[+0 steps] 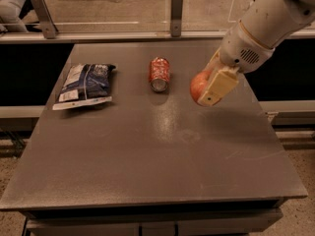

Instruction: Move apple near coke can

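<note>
The red-orange apple (198, 86) is held in my gripper (209, 85), lifted above the table to the right of the coke can. The gripper's cream fingers (219, 87) are shut on the apple, one in front of it. The coke can (159, 73), red with white markings, lies on its side at the table's far middle, its silver end facing the camera. The apple hangs a short way right of the can, apart from it.
A dark blue-and-white chip bag (85, 84) lies at the far left of the grey table (147, 151). A rail with metal posts (176, 6) runs behind the table's far edge. My white arm (266, 23) comes in from the upper right.
</note>
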Controlling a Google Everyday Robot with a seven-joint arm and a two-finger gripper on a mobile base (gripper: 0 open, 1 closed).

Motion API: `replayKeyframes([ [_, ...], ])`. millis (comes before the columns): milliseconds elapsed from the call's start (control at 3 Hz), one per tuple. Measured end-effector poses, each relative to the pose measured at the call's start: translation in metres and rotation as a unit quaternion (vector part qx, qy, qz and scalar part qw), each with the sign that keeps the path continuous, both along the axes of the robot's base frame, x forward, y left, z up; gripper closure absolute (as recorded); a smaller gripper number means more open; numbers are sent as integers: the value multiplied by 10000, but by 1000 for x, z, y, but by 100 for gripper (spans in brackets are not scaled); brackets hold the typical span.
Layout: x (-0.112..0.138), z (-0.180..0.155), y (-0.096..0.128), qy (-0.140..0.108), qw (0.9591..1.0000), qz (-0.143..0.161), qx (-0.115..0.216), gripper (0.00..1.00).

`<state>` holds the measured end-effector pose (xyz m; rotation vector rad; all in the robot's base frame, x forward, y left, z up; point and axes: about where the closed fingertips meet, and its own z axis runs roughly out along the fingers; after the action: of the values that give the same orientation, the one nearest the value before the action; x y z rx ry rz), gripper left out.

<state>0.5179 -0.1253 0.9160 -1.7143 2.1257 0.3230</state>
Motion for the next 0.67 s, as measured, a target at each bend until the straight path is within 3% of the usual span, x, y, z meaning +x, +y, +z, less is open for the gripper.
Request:
replayKeyframes([
  [667,-1,1,8,-106,9998,-161,65,100],
])
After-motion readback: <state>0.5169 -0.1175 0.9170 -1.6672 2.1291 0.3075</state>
